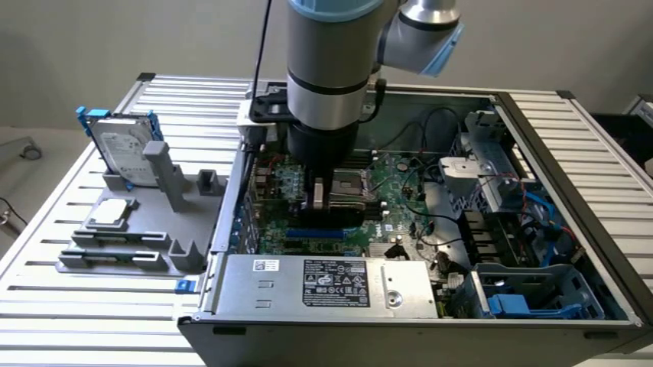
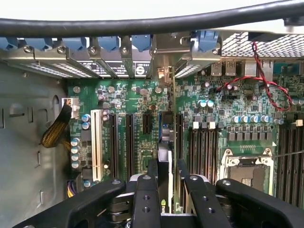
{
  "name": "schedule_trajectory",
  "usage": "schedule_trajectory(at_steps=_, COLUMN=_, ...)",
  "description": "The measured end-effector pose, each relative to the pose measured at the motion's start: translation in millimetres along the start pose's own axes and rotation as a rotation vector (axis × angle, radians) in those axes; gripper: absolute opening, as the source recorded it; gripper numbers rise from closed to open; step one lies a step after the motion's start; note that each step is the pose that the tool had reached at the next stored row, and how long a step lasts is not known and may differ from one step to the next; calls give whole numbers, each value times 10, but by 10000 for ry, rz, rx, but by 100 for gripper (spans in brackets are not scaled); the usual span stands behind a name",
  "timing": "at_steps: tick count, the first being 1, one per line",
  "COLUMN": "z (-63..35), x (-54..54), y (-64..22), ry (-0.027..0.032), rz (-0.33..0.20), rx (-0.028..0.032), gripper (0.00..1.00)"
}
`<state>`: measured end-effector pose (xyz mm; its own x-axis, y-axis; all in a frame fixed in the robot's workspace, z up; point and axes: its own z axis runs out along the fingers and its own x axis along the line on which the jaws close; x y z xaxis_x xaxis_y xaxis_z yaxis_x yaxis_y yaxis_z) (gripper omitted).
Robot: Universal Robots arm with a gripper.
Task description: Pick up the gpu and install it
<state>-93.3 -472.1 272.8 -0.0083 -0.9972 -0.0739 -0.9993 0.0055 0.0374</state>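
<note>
Inside the open computer case (image 1: 571,164), the arm reaches straight down over the motherboard (image 1: 393,180). The gripper (image 2: 167,166) is pinching the gpu (image 2: 164,183) between its two black fingers (image 2: 145,192). The card stands on edge, thin side toward the wrist camera. In the wrist view it sits in line with the expansion slots (image 2: 129,142), between the long black slots and the bank of memory slots (image 2: 202,149). Whether its lower edge is seated in a slot cannot be told.

Noted on the board, wrist view:
- the bare processor socket (image 2: 247,171), beside the memory slots and on their far side from the card
- a twisted red and black wire (image 2: 263,80) looping above the board near the rear ports
- a row of blue latches (image 2: 109,42) along the rear bracket openings
- a black cable (image 2: 142,23) crossing in front of the camera

Noted in the exterior view:
- the silver power supply (image 1: 326,287) with a dark label, at the near edge of the case
- a grey fixture (image 1: 153,245) on the slatted tabletop (image 1: 61,306), to the exterior view's left of the case
- a hard drive (image 1: 122,149) in a blue frame standing upright in that fixture, well apart from the gripper
</note>
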Motion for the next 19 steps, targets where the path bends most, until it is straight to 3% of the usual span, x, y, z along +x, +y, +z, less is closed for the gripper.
schedule_trajectory(at_steps=3, z=7, x=4, y=-1, ry=-22, rz=10, rx=-136, gripper=26)
schedule_trajectory(at_steps=6, z=17, x=14, y=-11, ry=-8, rz=18, rx=-184, gripper=26)
schedule_trajectory(at_steps=10, z=29, x=17, y=-32, ry=-37, rz=23, rx=-279, gripper=26)
schedule_trajectory(at_steps=16, z=44, x=21, y=-73, ry=-44, rz=26, rx=-330, gripper=26)
schedule_trajectory(at_steps=19, z=49, x=22, y=-83, ry=-50, rz=30, rx=-391, gripper=26)
